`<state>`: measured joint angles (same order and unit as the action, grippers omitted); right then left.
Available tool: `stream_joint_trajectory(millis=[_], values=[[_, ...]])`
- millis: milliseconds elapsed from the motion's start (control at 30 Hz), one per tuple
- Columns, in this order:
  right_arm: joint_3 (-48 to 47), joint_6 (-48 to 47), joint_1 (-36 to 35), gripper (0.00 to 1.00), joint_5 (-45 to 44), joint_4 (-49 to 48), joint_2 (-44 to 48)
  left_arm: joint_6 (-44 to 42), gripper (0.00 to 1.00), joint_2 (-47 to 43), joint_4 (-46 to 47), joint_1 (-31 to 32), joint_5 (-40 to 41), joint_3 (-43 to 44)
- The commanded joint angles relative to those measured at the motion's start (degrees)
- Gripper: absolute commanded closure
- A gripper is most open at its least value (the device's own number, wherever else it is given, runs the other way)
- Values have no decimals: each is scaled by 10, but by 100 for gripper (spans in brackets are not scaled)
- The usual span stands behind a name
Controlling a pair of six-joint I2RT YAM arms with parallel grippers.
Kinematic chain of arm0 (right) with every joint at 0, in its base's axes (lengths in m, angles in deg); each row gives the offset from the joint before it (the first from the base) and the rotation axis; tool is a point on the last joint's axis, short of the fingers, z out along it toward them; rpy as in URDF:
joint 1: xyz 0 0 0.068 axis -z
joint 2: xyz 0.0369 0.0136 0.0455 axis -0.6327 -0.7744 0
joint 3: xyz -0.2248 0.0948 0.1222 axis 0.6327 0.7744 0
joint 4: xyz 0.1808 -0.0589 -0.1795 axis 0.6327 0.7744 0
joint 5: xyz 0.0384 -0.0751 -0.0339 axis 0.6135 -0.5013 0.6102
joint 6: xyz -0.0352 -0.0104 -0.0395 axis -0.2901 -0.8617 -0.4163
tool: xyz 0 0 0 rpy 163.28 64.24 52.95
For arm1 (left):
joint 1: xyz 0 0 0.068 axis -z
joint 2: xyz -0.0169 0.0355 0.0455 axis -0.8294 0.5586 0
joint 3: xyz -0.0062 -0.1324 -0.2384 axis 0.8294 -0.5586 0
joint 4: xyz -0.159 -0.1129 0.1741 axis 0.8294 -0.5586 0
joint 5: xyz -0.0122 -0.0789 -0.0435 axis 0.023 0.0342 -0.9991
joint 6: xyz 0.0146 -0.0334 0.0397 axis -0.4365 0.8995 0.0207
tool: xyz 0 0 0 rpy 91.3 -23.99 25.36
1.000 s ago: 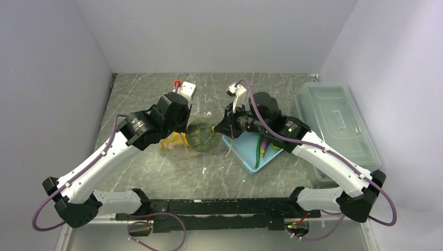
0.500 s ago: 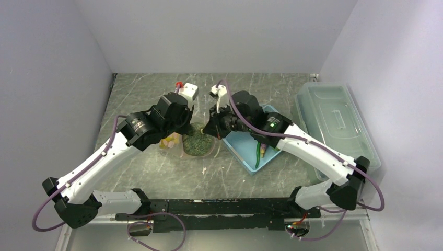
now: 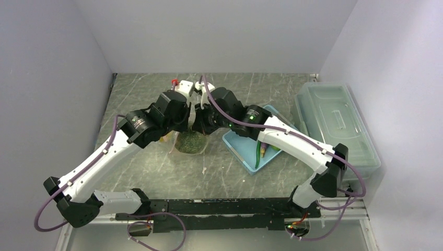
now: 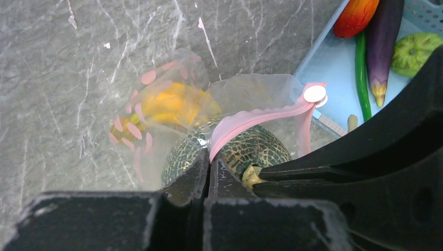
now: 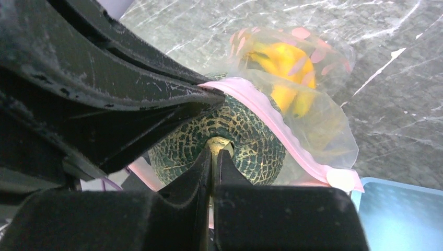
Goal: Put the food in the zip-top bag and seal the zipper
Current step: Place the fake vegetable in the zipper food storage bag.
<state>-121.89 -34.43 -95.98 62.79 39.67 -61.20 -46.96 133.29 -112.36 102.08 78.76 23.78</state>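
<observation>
Your left tool [image 4: 209, 168] is clenched on the pink zipper [image 4: 261, 116] to hold open the mouth of the zip-top bag [image 4: 251, 88]; your right tool [image 5: 213, 157] pinches the melon [image 5: 251, 136] by its stem at that mouth, ready to join the bagged banana bunch [image 5: 284, 63].

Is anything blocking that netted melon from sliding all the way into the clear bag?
Nothing outside the bag does. The melon, held by the right tool, sits at the mouth. The zipper, pinched by the left tool, lies across its top, and the banana bunch fills the far end, so room may be tight.
</observation>
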Motion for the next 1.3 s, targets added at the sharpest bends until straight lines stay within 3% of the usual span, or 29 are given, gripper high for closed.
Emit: stream_joint_trajectory(millis=[0, 400, 667, 733, 767, 933, 1267], values=[[-30, 47, -10, 100, -36, -16, -48, -18, 100, 10, 39, 16, -56, 19], [17, 111, -10, 100, -95, -64, -70, 4, 100, -7, 21, 16, -37, 29], [14, 125, -9, 93, -112, -73, -71, 15, 100, -15, 22, 15, -60, 40], [11, 131, -9, 85, -113, -71, -74, 18, 100, -18, 22, 16, -59, 40], [13, 135, -9, 76, -115, -72, -71, 20, 100, -18, 20, 16, -58, 41], [25, 134, -9, 60, -135, -83, -42, 25, 100, -16, 9, 15, -40, 41], [26, 112, -9, 44, -175, -62, 46, 41, 100, -9, -13, 15, 28, 39]])
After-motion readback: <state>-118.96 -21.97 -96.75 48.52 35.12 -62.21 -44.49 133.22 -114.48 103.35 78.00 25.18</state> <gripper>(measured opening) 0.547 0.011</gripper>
